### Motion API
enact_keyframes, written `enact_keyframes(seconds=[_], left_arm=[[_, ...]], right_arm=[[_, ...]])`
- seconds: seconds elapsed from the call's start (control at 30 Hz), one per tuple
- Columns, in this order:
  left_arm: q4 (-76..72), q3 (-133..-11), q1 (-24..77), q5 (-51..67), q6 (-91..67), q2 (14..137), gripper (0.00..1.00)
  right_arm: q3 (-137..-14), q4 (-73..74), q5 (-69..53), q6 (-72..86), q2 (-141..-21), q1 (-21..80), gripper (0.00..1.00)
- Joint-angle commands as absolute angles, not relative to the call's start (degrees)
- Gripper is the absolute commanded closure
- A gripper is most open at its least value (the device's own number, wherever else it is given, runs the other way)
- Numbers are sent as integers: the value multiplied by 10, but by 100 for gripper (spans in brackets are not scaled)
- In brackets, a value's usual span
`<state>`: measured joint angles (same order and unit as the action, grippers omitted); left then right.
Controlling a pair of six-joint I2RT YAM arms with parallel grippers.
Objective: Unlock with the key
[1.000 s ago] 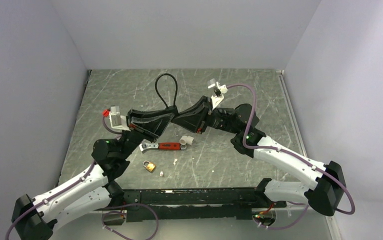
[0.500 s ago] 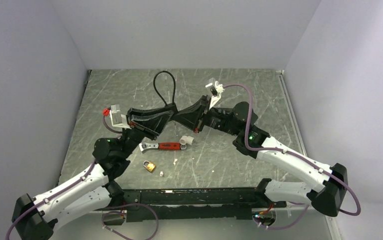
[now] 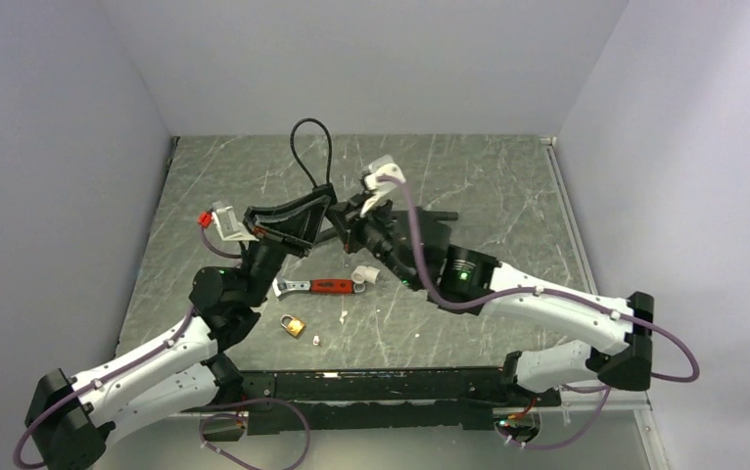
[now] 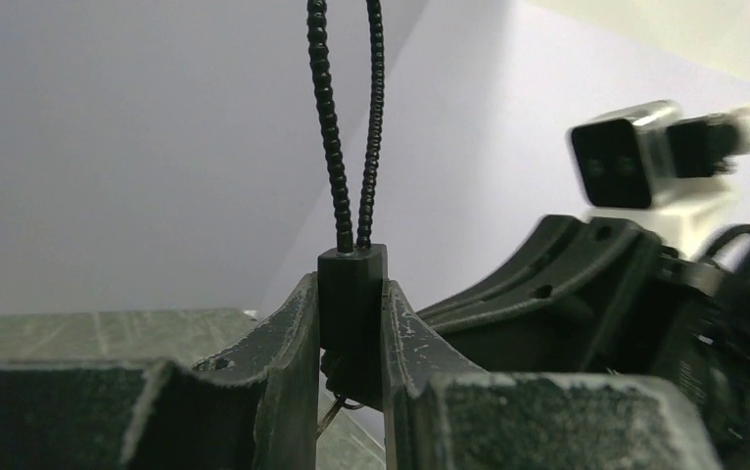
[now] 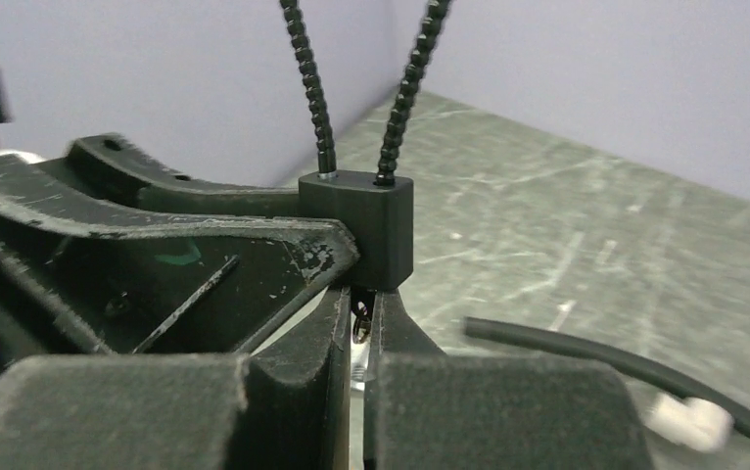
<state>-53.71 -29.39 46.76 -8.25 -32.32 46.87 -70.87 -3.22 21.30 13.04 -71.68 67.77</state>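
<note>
Left wrist view shows the left gripper (image 4: 350, 299) clamped on the black lock body (image 4: 351, 328) — both ends of its beaded cable (image 4: 327, 117) are seated, so nothing is released yet. Beneath it the right gripper (image 5: 359, 311) pinches what looks like the key (image 5: 359, 329), mostly hidden, at the keyway — turning it and freeing the cable remain.

On the table (image 3: 508, 176), the padlock (image 3: 294, 325) lies just in front of the wrench (image 3: 317, 286); a small white scrap (image 3: 316, 341) lies farther in front; behind and above the wrench, the cable lock (image 4: 351, 279) sits between the left gripper's (image 4: 350, 338) fingers, the key (image 5: 359, 328) under it in the right gripper (image 5: 354, 318).
</note>
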Motion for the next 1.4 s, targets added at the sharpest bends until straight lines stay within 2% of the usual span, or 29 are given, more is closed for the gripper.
enact_keyframes(seconds=[0.0, 0.17, 0.33, 0.6, 0.7, 0.73, 0.87, 0.93, 0.97, 1.0, 1.03, 1.13, 1.27, 1.37], left_arm=[[-470, -304, 501, -136, -259, 494, 100], [-465, -304, 524, -183, -229, 503, 100], [-458, -301, 532, -198, -211, 492, 100], [-427, -303, 532, -154, -195, 445, 100], [-416, -300, 531, -126, -193, 421, 100], [-412, -301, 531, -120, -196, 411, 97], [-331, -329, 531, -80, -193, 368, 51], [-272, -352, 531, -63, -178, 354, 34], [-237, -366, 531, -58, -168, 349, 29], [-193, -378, 531, -61, -156, 346, 18], [-163, -387, 531, -69, -148, 345, 13], [-101, -401, 531, -98, -133, 342, 10], [-65, -399, 531, -99, -111, 332, 9], [-9, -419, 531, -166, -107, 333, 9]], right_arm=[[-797, -15, 426, 8, -793, 735, 100], [-845, -15, 531, -75, -865, 773, 100], [-847, -15, 528, -81, -868, 777, 100], [-764, -20, 299, -12, -773, 748, 100], [-730, -36, 256, 28, -734, 727, 100], [-720, -40, 249, 34, -723, 720, 100], [-688, -45, 210, 70, -686, 684, 100], [-669, -54, 185, 86, -669, 665, 100], [-660, -60, 173, 92, -660, 657, 100], [-650, -64, 158, 97, -652, 647, 100], [-643, -65, 147, 101, -645, 635, 100], [-620, -70, 99, 105, -628, 612, 100], [-575, -97, 5, 121, -597, 578, 100], [-560, -81, -28, 156, -590, 545, 100]])
